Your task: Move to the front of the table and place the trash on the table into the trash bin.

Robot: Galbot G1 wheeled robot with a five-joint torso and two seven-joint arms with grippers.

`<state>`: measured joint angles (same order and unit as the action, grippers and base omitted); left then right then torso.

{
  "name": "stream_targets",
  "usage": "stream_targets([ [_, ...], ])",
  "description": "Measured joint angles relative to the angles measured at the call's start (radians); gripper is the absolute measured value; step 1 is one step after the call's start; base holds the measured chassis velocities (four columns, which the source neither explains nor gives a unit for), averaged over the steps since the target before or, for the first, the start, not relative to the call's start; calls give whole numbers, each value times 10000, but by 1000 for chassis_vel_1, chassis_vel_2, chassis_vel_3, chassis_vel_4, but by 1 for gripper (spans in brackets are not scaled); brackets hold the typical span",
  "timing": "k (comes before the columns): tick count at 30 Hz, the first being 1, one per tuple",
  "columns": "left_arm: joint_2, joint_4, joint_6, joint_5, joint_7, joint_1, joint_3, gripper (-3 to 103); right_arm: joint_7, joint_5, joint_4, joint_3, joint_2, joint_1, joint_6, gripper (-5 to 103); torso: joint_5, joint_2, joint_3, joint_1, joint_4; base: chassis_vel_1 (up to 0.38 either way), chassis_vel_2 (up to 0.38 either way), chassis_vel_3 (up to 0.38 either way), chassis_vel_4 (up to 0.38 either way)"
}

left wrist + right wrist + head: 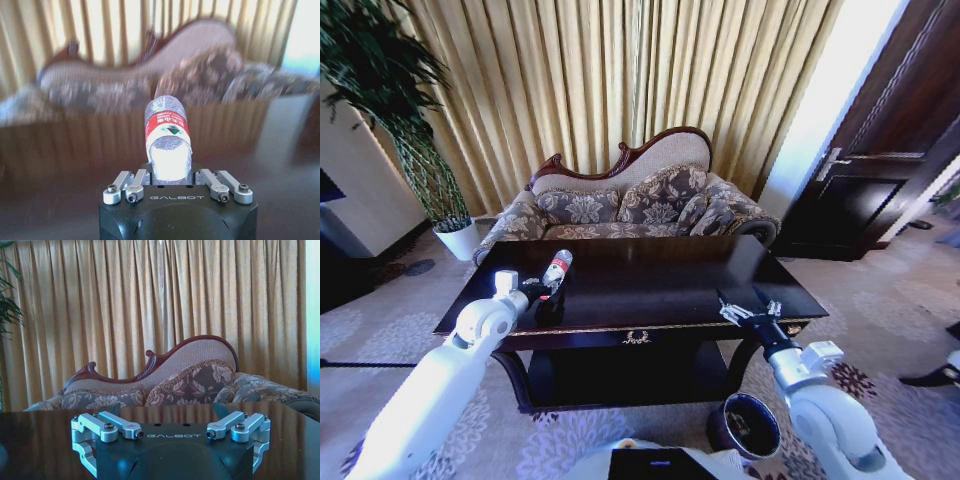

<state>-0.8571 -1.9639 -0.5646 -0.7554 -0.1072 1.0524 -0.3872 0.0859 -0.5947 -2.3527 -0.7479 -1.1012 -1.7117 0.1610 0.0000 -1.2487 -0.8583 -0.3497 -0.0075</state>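
while the gold curtains (620, 80) fill the back wall, the floral sofa (630, 205) with its carved wooden back sits just behind the table (670, 285), whose dark glossy top mirrors the room and whose front edge carries gold trim and a brass pull. a dark wooden door (880, 150) stands at the right, and a leafy plant (390, 110) in a white pot (457, 238) stands at the far left on the patterned carpet (880, 310).

down at the near right, on the floor by the table's front right leg, sits the trash bin (743, 425), a small dark round bucket seen from above, with something pale inside that is too small to make out.

the left gripper (548, 292) reaches over the left part of the table top and has its fingers closed around the bottle (557, 268), a clear plastic one with a red label. the bottle tilts up and away from the gripper, lifted off the table top. seen from the left wrist, the bottle (167, 132) stands between the finger linkages, label facing the camera.

the right gripper (748, 308) hovers at the table's front right edge with its fingers spread wide and nothing between them; from the right wrist, the linkages (107, 426) splay outward above the glossy surface.
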Motion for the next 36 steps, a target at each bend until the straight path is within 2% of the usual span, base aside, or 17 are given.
stream_targets([
  [1, 0, 0, 0, 0, 0, 0, 0, 34, 0, 0, 0, 0, 0, 0, 0, 100, 0, 0, 0, 0, 0, 0, 0, 0, 0],
  [2, 28, -61, 690, 481, 325, 105, -6, 31, 168, -412, -116, 89, 123, 60, 77, 100, -1, 0, 0, -1, 1, 0, 0, 0, 0],
  [3, 43, -111, 980, 670, 409, 143, -5, 30, 230, -619, -177, 126, 189, 95, 138, 100, -1, 0, 0, 0, 1, 0, 0, 0, 0],
  [5, 128, -303, 1995, 1557, 642, 315, 34, 30, 407, -1769, -452, 266, 602, 293, 424, 100, 0, 0, 0, 0, 0, 0, 0, 0, 0],
  [6, 128, -303, 1995, 1557, 642, 315, 34, 30, 407, -1769, -452, 266, 602, 293, 424, 100, 0, 0, 0, 0, 0, 0, 0, 0, 0],
  [8, 253, -420, 3076, 2757, 735, 482, 130, 30, 456, -2631, -668, 422, 977, 510, 633, 100, 0, 0, 0, 0, 1, 0, 0, 0, 0],
  [9, 299, -447, 3361, 3085, 751, 527, 160, 30, 460, -2885, -728, 475, 1091, 589, 686, 100, 0, 0, 0, -1, 1, 0, 0, 0, 0],
  [10, 420, -523, 3939, 3771, 759, 619, 241, 30, 465, -3585, -860, 595, 1370, 805, 790, 100, 0, 0, 0, 0, 0, 0, 0, 0, 0],
  [11, 420, -523, 3939, 3771, 759, 619, 241, 30, 465, -3585, -860, 595, 1370, 805, 790, 100, 0, 0, 0, 0, 0, 0, 0, 0, 0],
  [15, 859, -873, 4909, 5422, 630, 691, 714, 30, 392, -5530, -989, 893, 2218, 1690, 901, 100, 0, 0, 0, 0, 4, 0, 0, 0, 0],
  [17, 1011, -989, 5045, 5702, 550, 589, 983, 30, 273, -5868, -921, 958, 2392, 1925, 903, 100, -3, 0, 0, 0, 2, 0, 0, 0, 0],
  [21, 1592, -1252, 5604, 6361, 293, -406, 2276, 30, -220, -7088, -440, 1507, 2967, 3229, 902, 100, 0, 1, -1, 0, -1, 0, 0, 0, 0],
  [24, 1786, -1332, 5688, 6426, 250, -1002, 2838, 30, -261, -7381, -160, 2012, 3054, 3910, 901, 100, 2, 0, 0, -1, 1, 0, 0, 0, 0],
  [25, 1936, -1396, 5658, 6402, 197, -1597, 3408, 30, -266, -7493, 136, 2539, 3065, 4496, 902, 100, 1, 0, -1, -1, 0, 0, 0, 0, 0],
  [26, 1936, -1396, 5658, 6402, 197, -1597, 3408, 30, -266, -7493, 136, 2539, 3065, 4496, 902, 100, 1, 0, -1, -1, 0, 0, 0, 0, 0],
  [29, 2084, -1421, 5393, 6192, 135, -2750, 4410, 30, -269, -7533, 817, 3478, 2980, 5443, 902, 100, 3, 1, -1, -1, -1, 0, 0, 0, 0],
  [36, 2151, -1283, 5027, 5741, -29, -4310, 5974, 30, -272, -7465, 1687, 4379, 2649, 6810, 902, 100, 0, 1, -1, -1, 1, 0, 0, 0, 0],
])
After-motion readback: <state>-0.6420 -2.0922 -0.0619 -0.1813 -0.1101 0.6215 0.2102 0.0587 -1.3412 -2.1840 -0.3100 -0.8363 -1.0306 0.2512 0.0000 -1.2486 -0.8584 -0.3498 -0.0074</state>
